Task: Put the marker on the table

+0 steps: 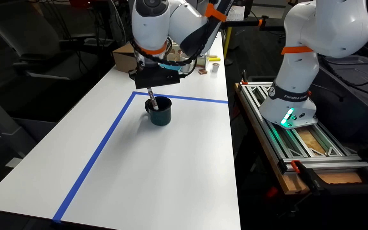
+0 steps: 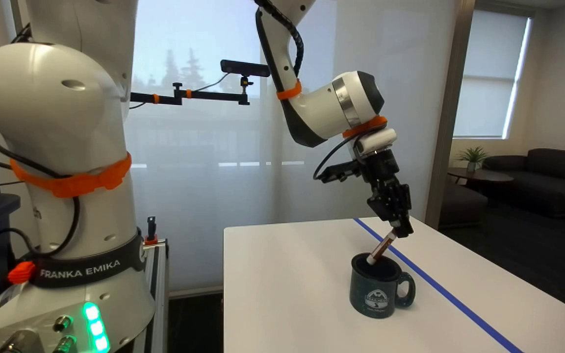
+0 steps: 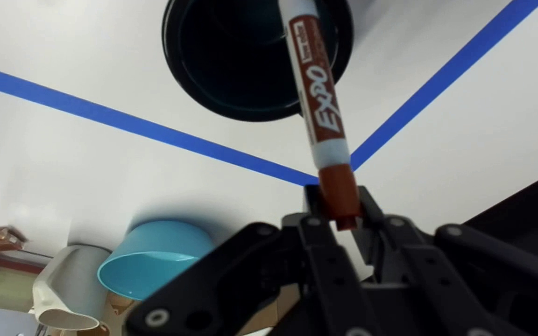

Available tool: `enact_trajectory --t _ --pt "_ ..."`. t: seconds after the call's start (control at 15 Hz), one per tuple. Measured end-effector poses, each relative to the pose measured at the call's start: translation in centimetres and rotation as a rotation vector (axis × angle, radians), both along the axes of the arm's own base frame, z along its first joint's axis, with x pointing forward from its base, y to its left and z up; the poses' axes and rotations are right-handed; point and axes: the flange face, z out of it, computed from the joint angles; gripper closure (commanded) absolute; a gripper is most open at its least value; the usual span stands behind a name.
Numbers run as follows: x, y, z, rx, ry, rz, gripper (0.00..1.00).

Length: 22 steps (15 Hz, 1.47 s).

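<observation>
The marker [image 3: 315,84] is brown with white bands and an EXPO label. It also shows in both exterior views [image 1: 152,99] [image 2: 382,248]. My gripper [image 3: 339,200] is shut on its brown cap end, above the dark green mug [image 1: 161,117]; its fingertips also show in an exterior view [image 2: 402,229]. The marker is tilted, and its whitish lower end is at the mug's opening. I cannot tell whether it touches the inside. The mug stands upright on the white table [image 1: 177,172], inside the blue tape corner. In the wrist view the mug's rim [image 3: 250,115] is partly cut off by the frame edge.
Blue tape [image 1: 107,135] runs along the table and across it behind the mug. At the far end stand a cardboard box [image 1: 125,59], a blue bowl [image 3: 157,259], a grey mug [image 3: 75,275], a small white cup [image 1: 215,67] and a reddish-brown block [image 1: 203,72].
</observation>
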Motion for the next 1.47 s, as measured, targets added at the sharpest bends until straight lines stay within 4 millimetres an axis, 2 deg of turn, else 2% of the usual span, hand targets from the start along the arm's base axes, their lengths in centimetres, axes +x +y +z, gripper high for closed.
enact_trajectory --t 0.4,0.73,1.07,1.47 --pt "-0.5 1.2 4.2 0.015 -0.067 0.013 0.95" --pt "-1.1 3.1 5.6 0.006 -0.128 0.052 0.95" --pt "-3.2 5.7 4.1 -0.044 -0.216 0.141 0.95" --pt "-7.9 9.4 0.4 -0.106 -0.317 0.314 0.95"
